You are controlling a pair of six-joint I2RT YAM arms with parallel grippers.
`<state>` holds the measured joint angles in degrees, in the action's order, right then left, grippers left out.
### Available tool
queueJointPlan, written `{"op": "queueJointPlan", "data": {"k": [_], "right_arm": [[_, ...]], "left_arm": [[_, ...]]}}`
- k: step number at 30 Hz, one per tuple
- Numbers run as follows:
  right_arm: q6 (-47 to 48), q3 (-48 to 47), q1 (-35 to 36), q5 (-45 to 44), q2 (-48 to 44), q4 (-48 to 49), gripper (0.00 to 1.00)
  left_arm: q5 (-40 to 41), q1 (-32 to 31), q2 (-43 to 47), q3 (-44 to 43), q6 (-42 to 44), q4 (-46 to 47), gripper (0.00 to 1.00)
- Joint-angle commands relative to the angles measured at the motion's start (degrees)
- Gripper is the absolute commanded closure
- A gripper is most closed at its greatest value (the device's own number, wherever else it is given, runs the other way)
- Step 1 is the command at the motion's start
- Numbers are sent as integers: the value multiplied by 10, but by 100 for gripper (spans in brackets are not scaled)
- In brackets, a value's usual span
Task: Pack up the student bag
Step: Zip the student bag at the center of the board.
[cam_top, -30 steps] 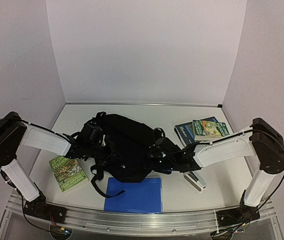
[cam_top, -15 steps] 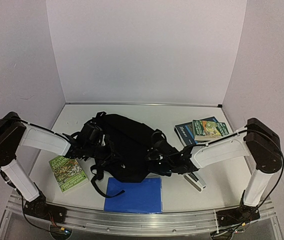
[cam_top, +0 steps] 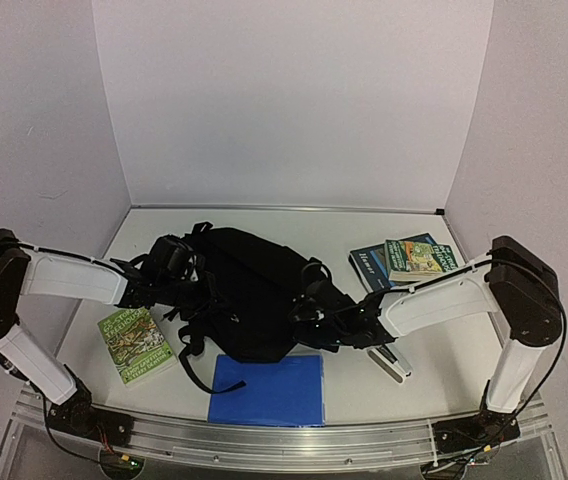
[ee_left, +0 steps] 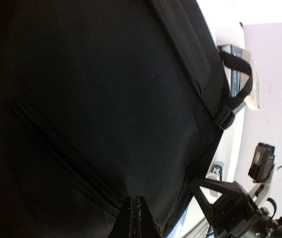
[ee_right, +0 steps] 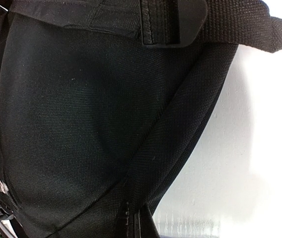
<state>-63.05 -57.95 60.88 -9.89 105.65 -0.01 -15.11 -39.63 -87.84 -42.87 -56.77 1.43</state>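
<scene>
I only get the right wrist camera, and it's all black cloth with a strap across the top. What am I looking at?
Observer: That is the student bag, a black backpack lying in the middle of the table.
Operator: Is there anything nearby to put in it?
Observer: A blue folder lies flat just in front of the bag, towards the arms' bases.
Operator: And the other arm, is it busy?
Observer: The left gripper is shut on the bag's zipper pull, beside a long seam on the bag's left side.

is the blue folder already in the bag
No, the blue folder lies flat on the table in front of the student bag.
</scene>
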Motion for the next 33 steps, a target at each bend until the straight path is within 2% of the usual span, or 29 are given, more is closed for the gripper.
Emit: {"op": "queueJointPlan", "data": {"k": [1,10,22,29,33], "right_arm": [[-3,15,-4,-37,-13,-20,100],[-4,25,-6,-42,-22,-21,100],[-3,45,-5,-54,-48,-23,100],[-9,66,-6,-69,-75,-27,100],[-6,73,-5,-76,-86,-28,100]], "left_arm": [[23,48,24,-24,41,-9,100],[21,88,26,-22,85,1,100],[75,132,-13,-93,159,-33,100],[120,159,-28,-102,127,-67,100],[85,163,-37,-102,119,-43,100]]}}
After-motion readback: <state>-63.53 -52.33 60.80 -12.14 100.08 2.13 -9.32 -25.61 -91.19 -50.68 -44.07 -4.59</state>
